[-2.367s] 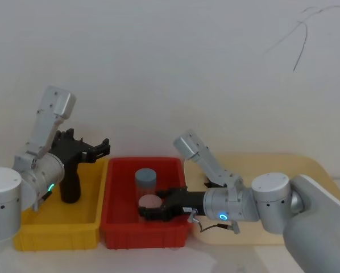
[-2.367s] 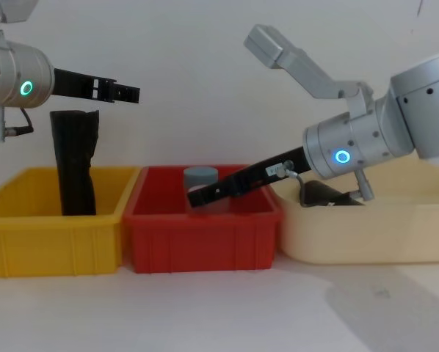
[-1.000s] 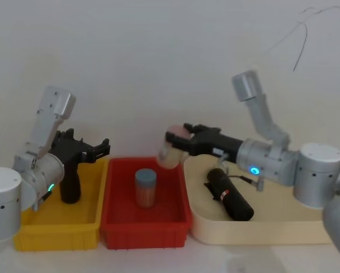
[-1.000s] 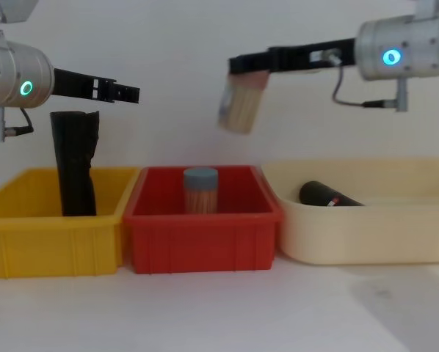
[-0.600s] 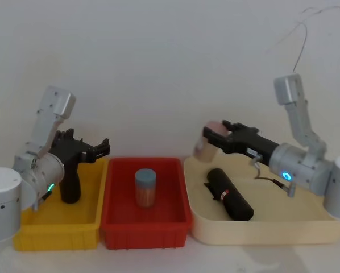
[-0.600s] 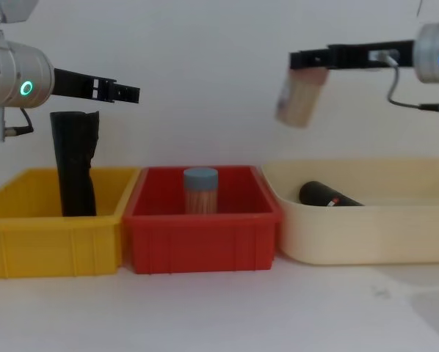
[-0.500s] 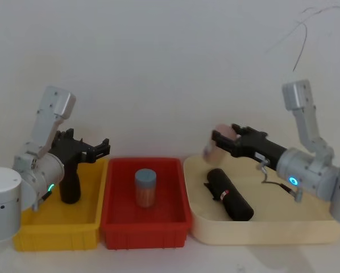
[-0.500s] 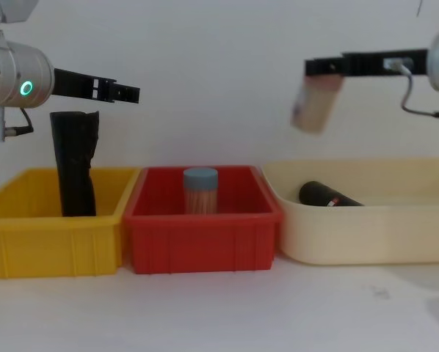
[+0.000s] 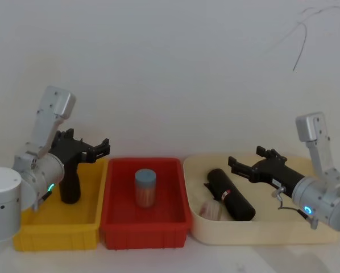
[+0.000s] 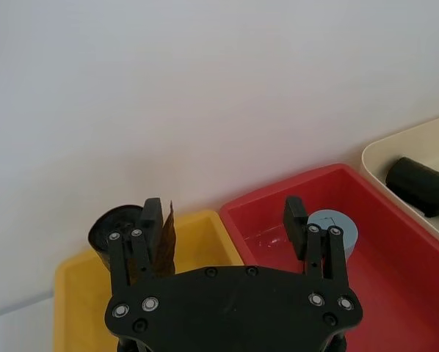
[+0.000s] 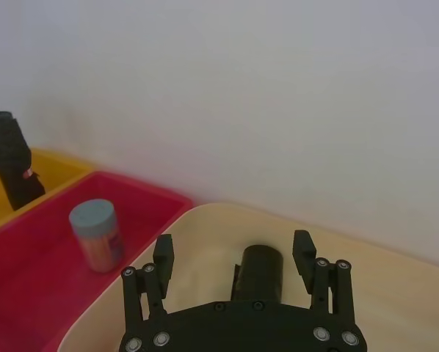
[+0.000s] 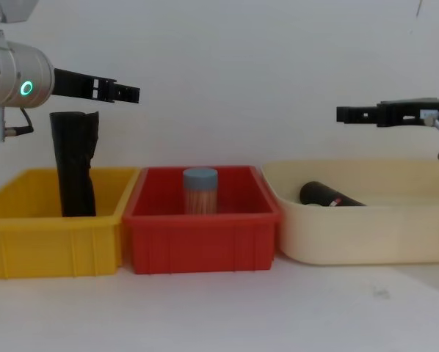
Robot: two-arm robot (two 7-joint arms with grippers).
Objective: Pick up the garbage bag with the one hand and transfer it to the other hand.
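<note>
garbage bag point(image 9: 231, 195): lies on its side in the cream tray point(image 9: 272, 234), red-and-white label band facing up, nothing gripping it. Chest view shows just its top over the tray wall.
other hand point(image 9: 245, 161): right, blue-ringed arm, hanging over the cream tray just beside and above the bag. Fingers spread wide, nothing between them; right wrist view has the bag's end showing in the gap, lower down.
one hand point(image 9: 100, 148): left, green-ringed arm, held above the yellow bin point(image 9: 56, 227) near its shared edge with the red bin point(image 9: 144, 224). Fingers apart, empty.
obstacles: taller labelled black roll point(image 9: 70, 179) stands upright in the yellow bin, right under the left gripper; ragged top near the fingers. Blue-capped jar point(image 9: 145, 187) stands upright mid red bin.
also in tray: pinkish-capped jar point(image 9: 211, 210) lying against the near side of the bag.
hard to see: pink jar hidden behind the tray wall from the chest; its lower part is blocked by that wall from the head. Right arm cut off at frame edge.
count: 3 containers, 2 black rolls, 2 jars, 2 grippers.
</note>
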